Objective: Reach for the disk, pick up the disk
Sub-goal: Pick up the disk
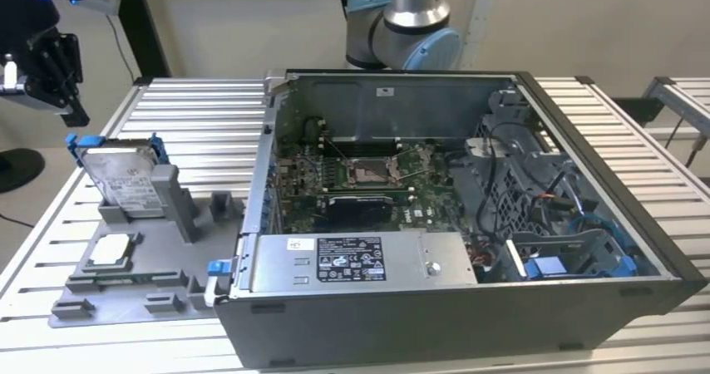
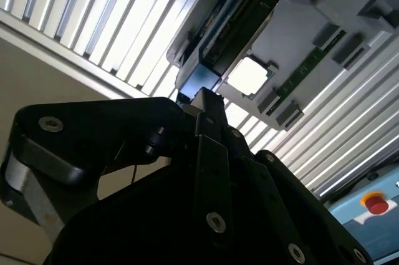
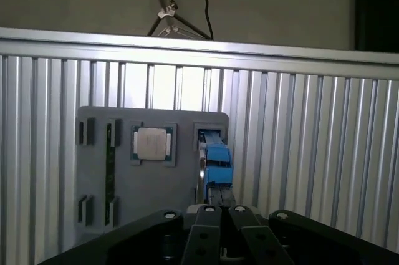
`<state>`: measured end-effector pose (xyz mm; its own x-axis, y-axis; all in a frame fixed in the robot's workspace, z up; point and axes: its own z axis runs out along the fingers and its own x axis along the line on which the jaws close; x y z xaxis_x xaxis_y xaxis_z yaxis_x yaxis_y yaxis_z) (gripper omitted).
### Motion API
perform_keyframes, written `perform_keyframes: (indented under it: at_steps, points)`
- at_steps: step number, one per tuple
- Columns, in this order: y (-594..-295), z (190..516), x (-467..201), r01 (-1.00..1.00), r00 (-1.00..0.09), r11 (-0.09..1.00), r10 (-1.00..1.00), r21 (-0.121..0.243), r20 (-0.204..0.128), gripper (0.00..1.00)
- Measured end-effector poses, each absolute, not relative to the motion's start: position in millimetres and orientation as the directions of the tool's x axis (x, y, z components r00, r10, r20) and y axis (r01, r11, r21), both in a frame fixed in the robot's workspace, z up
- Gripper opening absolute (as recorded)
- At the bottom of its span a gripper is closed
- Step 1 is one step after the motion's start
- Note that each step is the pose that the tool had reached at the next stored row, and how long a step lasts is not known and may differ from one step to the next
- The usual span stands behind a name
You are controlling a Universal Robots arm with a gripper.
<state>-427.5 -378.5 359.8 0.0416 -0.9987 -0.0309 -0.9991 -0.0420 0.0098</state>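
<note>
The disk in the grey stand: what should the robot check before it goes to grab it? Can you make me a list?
1. Disk stands upright in the grey holder: ok.
2. Nothing lies on the disk's top edge: ok.
3. Gripper lined up with the disk: ok as far as it shows. In the first wrist view the disk's blue rail sits straight ahead of it.
4. Gripper touching the disk: not ok. In the exterior view it hangs above the disk, apart from it.
5. Square chip lies in its own pocket, apart from the disk: ok.
</note>
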Motion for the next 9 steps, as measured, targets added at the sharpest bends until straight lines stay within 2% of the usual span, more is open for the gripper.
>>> perform_keyframes:
  at_steps: [9]
  points:
    - [-379.0,359.8,-427.5,-0.999,0.042,-0.042,-0.999,0.010,-0.031,0.00]
